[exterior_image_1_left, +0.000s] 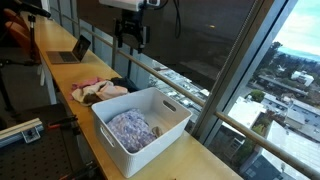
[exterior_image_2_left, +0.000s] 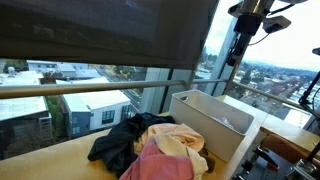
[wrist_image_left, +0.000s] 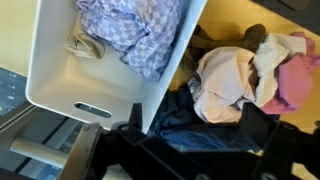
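- gripper (exterior_image_1_left: 130, 38) hangs high above the table (exterior_image_1_left: 55, 72), over the spot where the basket (exterior_image_1_left: 168, 132) meets the pile of clothes (exterior_image_1_left: 100, 90). its fingers stand wide apart and nothing hangs from them.
- so it touches nothing?
- nothing. it's well clear of everything in both exterior views.
- where's the pile, exactly?
- on the table top, just beside the basket, on the side toward the laptop (exterior_image_1_left: 72, 50). in the wrist view a cream shirt (wrist_image_left: 225, 80) lies on top with a pink piece (wrist_image_left: 295, 80) beside it. a dark garment (wrist_image_left: 190, 128) spreads out underneath and seems to touch the basket's wall.
- and inside the basket?
- a checked cloth (wrist_image_left: 135, 30), crumpled, with something tan tucked by it that i can't make out.
- how would that pile handle?
- light and limp, i'd judge. there's no stiff edge to pinch, so the fingers would need to come straight down and close on a raised fold. the cream shirt's bunched hump looks like the best hold.
- any catch?
- the pieces lie tangled, so one could drag a neighbour along. a shallow pinch on thin fabric may also slip out.
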